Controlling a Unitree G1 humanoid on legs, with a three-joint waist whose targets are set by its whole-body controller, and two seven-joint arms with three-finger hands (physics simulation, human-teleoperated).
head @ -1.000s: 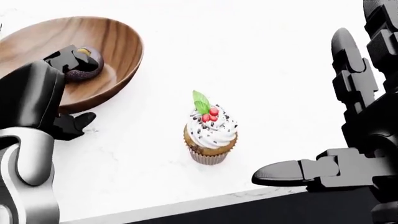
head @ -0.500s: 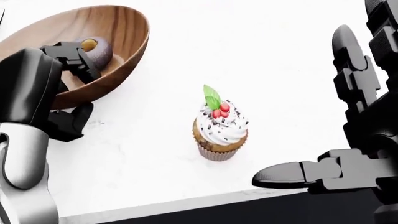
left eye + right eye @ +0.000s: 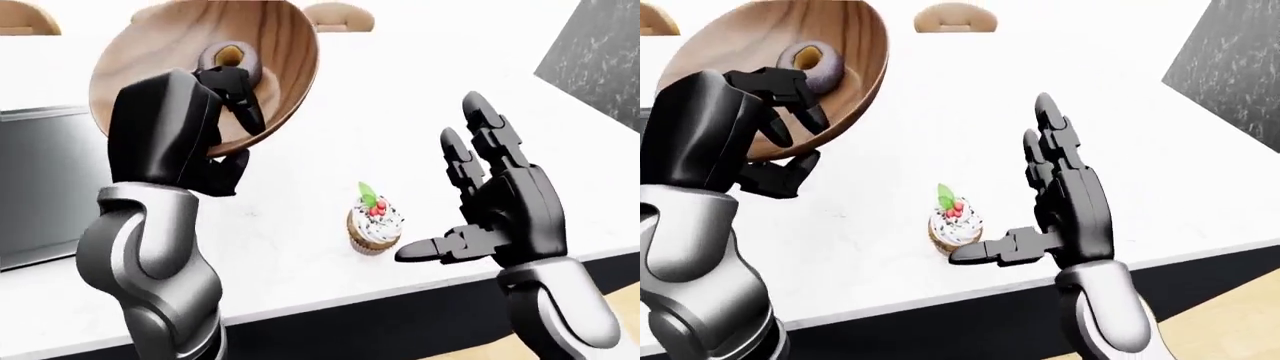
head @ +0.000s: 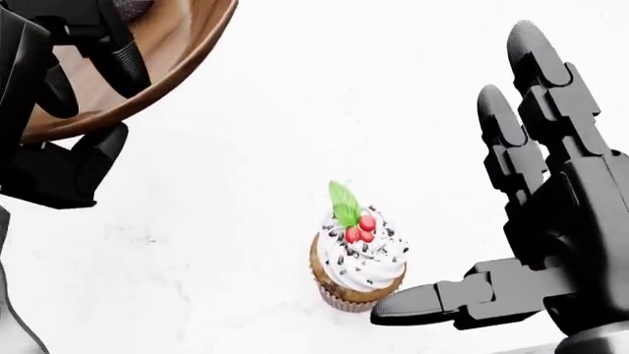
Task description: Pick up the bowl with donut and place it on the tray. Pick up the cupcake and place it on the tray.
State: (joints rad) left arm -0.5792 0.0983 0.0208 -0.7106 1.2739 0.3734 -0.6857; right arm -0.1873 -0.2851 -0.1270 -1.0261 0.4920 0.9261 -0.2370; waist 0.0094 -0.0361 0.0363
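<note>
My left hand (image 3: 228, 120) is shut on the rim of the wooden bowl (image 3: 275, 60) and holds it lifted and tilted above the white counter. The purple donut (image 3: 812, 64) lies inside the bowl, against my fingers. The cupcake (image 4: 358, 258), with white frosting, red berries and a green leaf, stands upright on the counter near its lower edge. My right hand (image 3: 470, 202) is open, fingers spread, just to the right of the cupcake, with the thumb pointing at its base. No tray shows for certain.
The white counter (image 3: 330, 157) ends at a dark lower edge (image 3: 400, 300). A dark marbled wall (image 3: 1230, 67) stands at the right. Tan rounded chair backs (image 3: 955, 19) show at the top. A grey flat panel (image 3: 40, 187) lies at the left.
My left hand has lifted the bowl with the donut higher and tilted it further. My right hand has come closer to the cupcake. The camera has shifted a little.
</note>
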